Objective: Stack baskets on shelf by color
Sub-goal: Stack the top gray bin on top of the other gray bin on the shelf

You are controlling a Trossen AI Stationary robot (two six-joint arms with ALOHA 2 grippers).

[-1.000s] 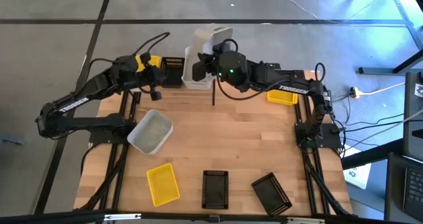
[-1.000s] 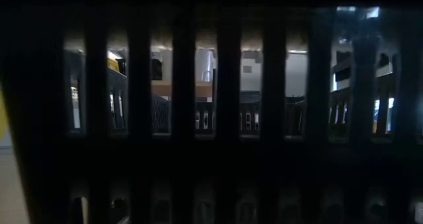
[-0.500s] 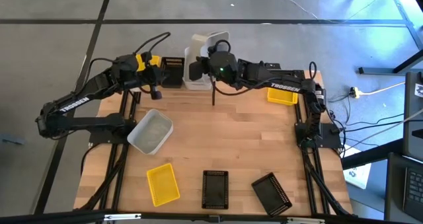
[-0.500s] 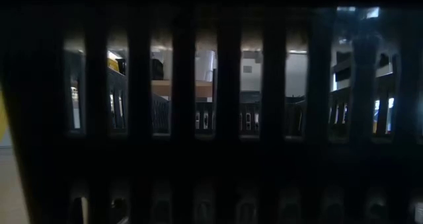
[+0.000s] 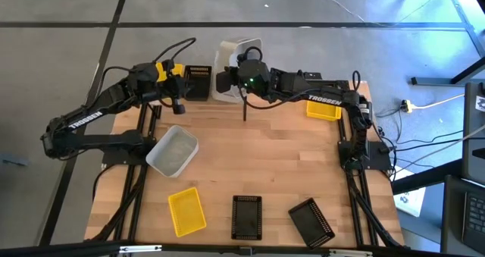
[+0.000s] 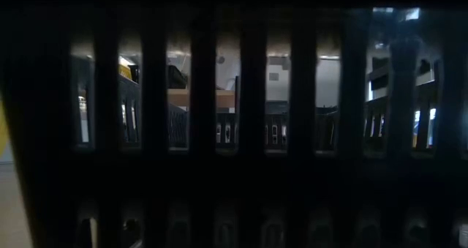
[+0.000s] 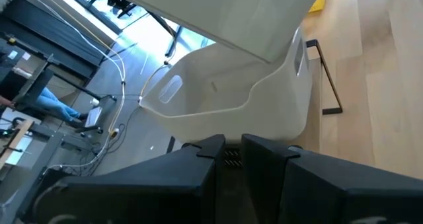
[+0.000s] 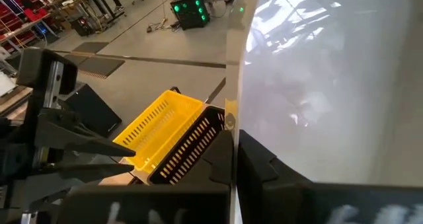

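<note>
From above, we see the right gripper (image 5: 227, 80) clenched on the rim of a translucent white basket (image 5: 236, 51) at the far edge of the table (image 5: 265, 155). Just beside it, toward the left arm, stands a black basket (image 5: 198, 82), then a yellow basket (image 5: 171, 70), where the left gripper (image 5: 177, 99) rests, its fingers slightly parted; whether it grips anything we cannot tell. "TROSSEN" reads on both arms. We count three yellow baskets, three black ones and three translucent ones: another translucent basket (image 5: 173, 152) lies near the left arm, and a yellow basket (image 5: 323, 109) sits behind the right arm.

At table height, a dark slotted basket wall (image 6: 219, 197) fills the lens and blocks nearly everything.

The left wrist shows the white basket (image 7: 264, 98) lifted just ahead of its fingers (image 7: 198, 154).

The right wrist shows its fingers (image 8: 221, 151) shut on the white wall (image 8: 330, 85), with the yellow basket (image 8: 158, 128) and black basket (image 8: 192, 145) right alongside.
</note>
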